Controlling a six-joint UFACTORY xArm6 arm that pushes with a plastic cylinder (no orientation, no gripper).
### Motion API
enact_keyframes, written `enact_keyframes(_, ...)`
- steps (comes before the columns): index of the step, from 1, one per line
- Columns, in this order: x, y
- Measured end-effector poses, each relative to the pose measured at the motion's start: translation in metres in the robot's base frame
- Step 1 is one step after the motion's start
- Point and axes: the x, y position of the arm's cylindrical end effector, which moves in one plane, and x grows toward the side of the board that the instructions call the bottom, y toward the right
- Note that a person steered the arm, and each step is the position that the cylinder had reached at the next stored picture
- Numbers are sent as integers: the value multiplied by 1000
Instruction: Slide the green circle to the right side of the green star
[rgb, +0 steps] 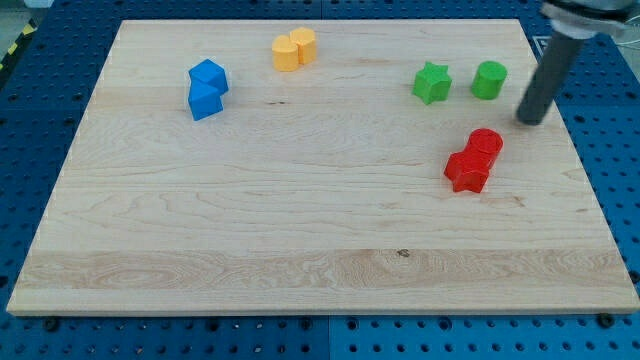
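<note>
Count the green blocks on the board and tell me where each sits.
2: the green star at the view's upper right, and the green circle just to its right, apart. None looks hidden.

You will find nothing to read here. No text, label, brand, number or sign shows on anything in view.

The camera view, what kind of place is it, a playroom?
More likely a robot lab bench: a wooden board on a blue pegboard table, small coloured blocks like the green star, and my tip right of the green circle.
</note>
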Motion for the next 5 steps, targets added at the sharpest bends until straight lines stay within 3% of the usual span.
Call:
enact_keyframes(2, -56, 33)
enact_keyframes(5, -56, -6)
